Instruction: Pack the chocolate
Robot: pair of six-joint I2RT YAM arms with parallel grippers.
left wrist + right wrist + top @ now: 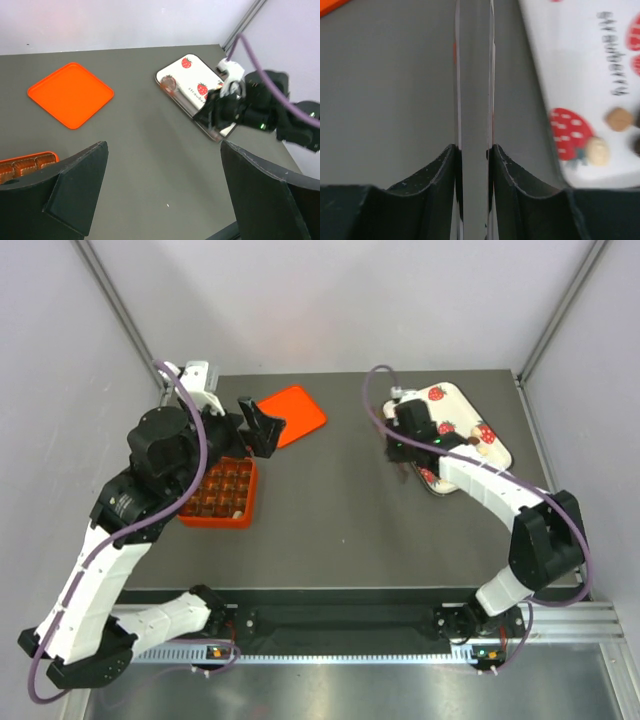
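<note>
The chocolate shows in the right wrist view as a tan piece and a pale cream piece on the white strawberry-print tray. Another pale piece sits in the orange-red box, whose brown compartments are mostly empty. My right gripper is shut on a thin silver tool that runs straight ahead; it hovers over the table just left of the tray. My left gripper is open and empty above the table, right of the box. The right gripper also shows in the top view.
A flat orange lid lies at the back of the table, behind the box; it also shows in the left wrist view. The tray sits at the table's back right corner. Grey walls enclose the table.
</note>
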